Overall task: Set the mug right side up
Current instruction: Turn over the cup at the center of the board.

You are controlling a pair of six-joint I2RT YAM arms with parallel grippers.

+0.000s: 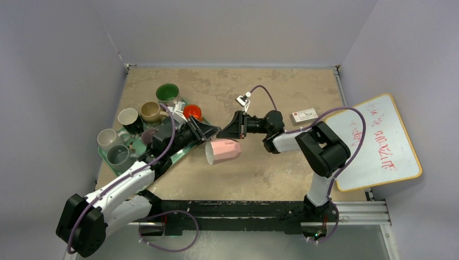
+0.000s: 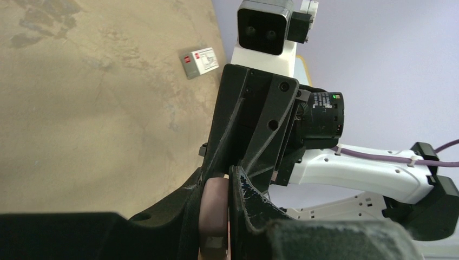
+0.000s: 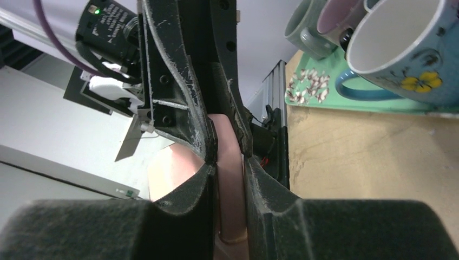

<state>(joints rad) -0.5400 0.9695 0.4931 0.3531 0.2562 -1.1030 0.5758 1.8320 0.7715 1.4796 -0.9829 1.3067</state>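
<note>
The pink mug point(image 1: 223, 151) is tipped on its side at mid-worktop point(image 1: 260, 179), mouth toward the left arm. Bare surface lies in front of it and behind it. A tray point(image 1: 181, 153) of mugs crowds the left edge and a whiteboard point(image 1: 379, 141) overhangs the right. The left gripper point(image 2: 216, 189) and right gripper point(image 3: 230, 162) meet above the mug, each with jaws pinching a pink part of it.

Soft even light (blurry wrist foregrounds)

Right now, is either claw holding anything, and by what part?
The left gripper and right gripper both pinch the pink mug by a narrow pink part, apparently its handle.
</note>
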